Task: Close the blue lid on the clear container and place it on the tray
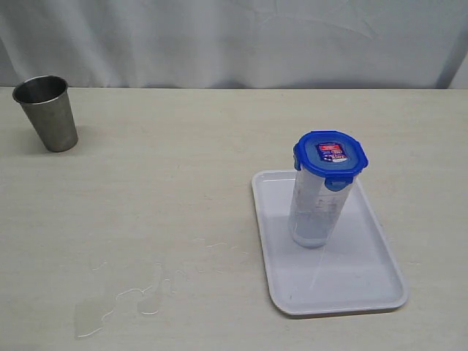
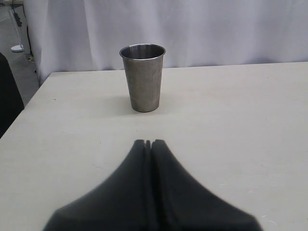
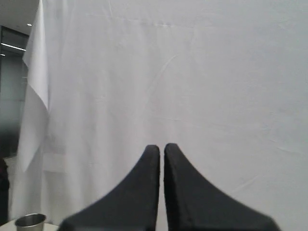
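Observation:
The clear container (image 1: 316,212) stands upright on the white tray (image 1: 351,281), right of the table's middle. The blue lid (image 1: 330,155) sits on its top, sticker face up. Neither gripper shows in the exterior view. In the left wrist view my left gripper (image 2: 148,142) is shut with nothing in it, low over the bare tabletop, pointing at the metal cup (image 2: 142,77). My right gripper (image 3: 161,147) is shut and empty, raised and facing the white curtain. The container, lid and tray are out of both wrist views.
A metal cup (image 1: 47,112) stands at the table's far left corner; its rim (image 3: 31,220) shows low in the right wrist view. A small water spill (image 1: 121,303) lies near the front left. A white curtain (image 1: 234,40) backs the table.

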Robot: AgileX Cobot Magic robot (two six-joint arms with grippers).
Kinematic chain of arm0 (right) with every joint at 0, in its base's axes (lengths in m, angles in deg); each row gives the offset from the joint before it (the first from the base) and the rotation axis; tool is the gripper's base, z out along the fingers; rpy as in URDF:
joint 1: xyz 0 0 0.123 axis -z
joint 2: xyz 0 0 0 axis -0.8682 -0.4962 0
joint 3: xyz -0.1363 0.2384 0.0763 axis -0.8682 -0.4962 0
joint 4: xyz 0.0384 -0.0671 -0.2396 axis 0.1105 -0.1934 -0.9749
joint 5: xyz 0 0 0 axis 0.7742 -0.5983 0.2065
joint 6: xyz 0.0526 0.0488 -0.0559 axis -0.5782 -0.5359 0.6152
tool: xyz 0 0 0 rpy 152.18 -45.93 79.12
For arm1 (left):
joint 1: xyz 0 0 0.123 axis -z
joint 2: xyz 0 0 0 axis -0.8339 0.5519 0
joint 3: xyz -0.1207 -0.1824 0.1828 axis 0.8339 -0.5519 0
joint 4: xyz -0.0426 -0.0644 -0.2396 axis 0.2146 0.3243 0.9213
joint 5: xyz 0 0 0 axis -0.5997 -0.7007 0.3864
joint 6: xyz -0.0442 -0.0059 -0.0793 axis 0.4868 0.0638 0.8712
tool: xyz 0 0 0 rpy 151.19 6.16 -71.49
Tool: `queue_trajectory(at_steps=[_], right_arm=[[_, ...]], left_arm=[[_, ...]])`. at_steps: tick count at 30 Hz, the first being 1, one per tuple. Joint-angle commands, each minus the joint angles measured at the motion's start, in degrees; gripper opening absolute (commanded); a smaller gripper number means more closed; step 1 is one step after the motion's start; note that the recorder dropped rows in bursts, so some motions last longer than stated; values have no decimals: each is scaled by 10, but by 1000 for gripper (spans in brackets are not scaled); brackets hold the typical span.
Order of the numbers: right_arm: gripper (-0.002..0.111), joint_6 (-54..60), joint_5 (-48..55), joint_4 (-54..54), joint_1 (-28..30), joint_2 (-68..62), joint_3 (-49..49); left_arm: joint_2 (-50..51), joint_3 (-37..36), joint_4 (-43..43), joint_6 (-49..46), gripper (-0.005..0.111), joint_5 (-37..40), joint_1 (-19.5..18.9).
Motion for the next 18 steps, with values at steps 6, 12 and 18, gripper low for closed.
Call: queue_trajectory(at_steps=[6,12,18], right_arm=[[4,13,-126,-26,157,2,-130],[4,13,-157,-23,213,2,-234],[4,17,-157,-26,213,2,-304]], left_arm=[[-1,-2,0,-3,0,-1,-2],[-1,-2,0,-3,0,-1,-2],[-1,-2,-3,-3,0,-1,-2]])
